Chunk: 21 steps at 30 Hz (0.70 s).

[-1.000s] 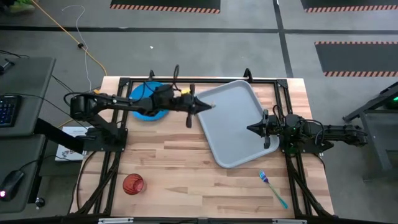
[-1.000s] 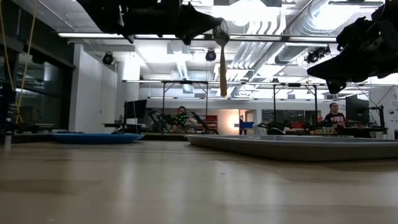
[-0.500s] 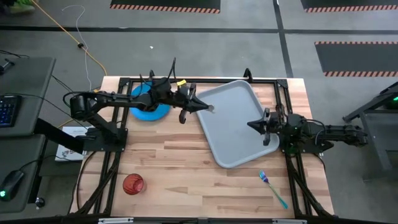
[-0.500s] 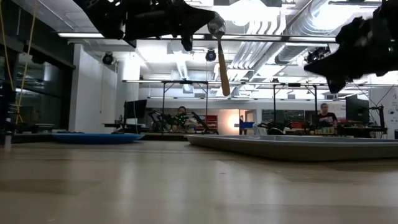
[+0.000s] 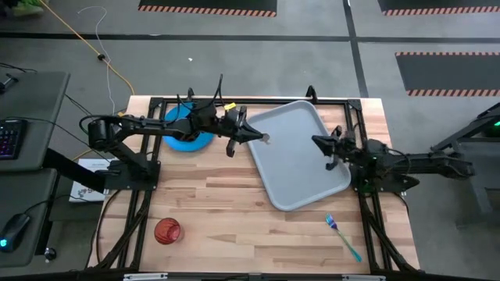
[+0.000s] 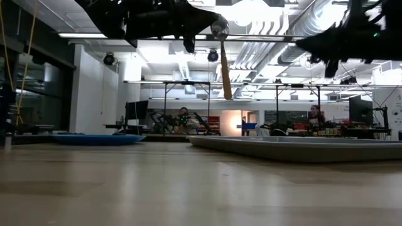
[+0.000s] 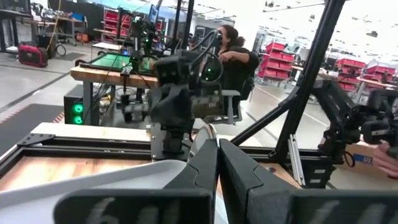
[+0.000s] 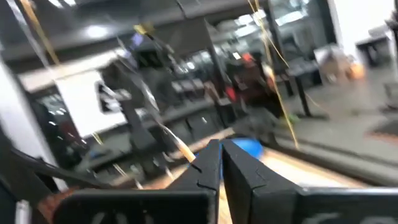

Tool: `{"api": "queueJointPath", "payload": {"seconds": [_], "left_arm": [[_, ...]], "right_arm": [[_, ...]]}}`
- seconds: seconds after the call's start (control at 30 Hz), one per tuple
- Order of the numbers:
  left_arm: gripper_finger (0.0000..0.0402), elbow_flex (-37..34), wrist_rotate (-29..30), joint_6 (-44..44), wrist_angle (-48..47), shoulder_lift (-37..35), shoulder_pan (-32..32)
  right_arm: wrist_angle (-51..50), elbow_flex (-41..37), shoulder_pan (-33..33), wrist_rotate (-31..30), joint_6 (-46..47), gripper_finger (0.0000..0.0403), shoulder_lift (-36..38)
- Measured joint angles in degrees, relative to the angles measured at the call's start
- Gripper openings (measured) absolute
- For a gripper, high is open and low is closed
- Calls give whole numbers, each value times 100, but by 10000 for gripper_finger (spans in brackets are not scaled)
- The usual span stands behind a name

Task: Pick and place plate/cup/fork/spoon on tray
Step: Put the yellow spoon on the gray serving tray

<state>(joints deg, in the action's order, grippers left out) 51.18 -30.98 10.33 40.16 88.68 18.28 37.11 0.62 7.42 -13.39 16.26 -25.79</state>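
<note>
My left gripper [image 5: 254, 135] is shut on the spoon [image 6: 225, 66], high over the left edge of the pale grey-blue tray [image 5: 301, 168]. The tray lies askew at the back right of the table. The blue plate [image 5: 178, 139] lies flat at the back left, partly under my left arm. The red-orange cup [image 5: 167, 230] stands near the front left. The blue fork [image 5: 344, 236] lies on the wood at the front right. My right gripper [image 5: 316, 141] is shut and empty, raised over the tray's right part. My left gripper pinches the spoon at its silvery bowl end [image 6: 220, 28] between its two fingers. The fingers reach out about level from the table's left. The spoon hangs below them with its orange handle [image 6: 225, 78] pointing down, almost upright, clear of the tray.
Black frame rails run along the table's far edge [image 5: 250, 101] and both sides. Bare wood lies between the cup and the fork along the near edge. People sit at benches in the room beyond the table.
My right gripper has risen and moved toward the table's far edge over the tray. My left gripper has turned at the wrist, staying over the tray's left edge. The hanging spoon has swung a little and again hangs almost upright.
</note>
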Motion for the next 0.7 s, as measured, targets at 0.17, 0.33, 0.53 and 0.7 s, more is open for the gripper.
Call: {"api": "queueJointPath", "payload": {"seconds": [0.17, 0.33, 0.53, 0.7], "left_arm": [[0, 0, 17, -190, -93, 0, 2], [0, 0, 42, -238, -171, 0, 7], [0, 0, 42, -96, -257, 2, -20], [0, 0, 40, -52, -299, 4, -102]], "right_arm": [[124, 266, 459, 294, 187, 78, -1288], [128, 910, 853, 1158, 177, 172, -2522], [112, 1919, 965, 2083, -461, 250, -3920], [-178, 2623, 844, 2177, -777, 263, -4812]]}}
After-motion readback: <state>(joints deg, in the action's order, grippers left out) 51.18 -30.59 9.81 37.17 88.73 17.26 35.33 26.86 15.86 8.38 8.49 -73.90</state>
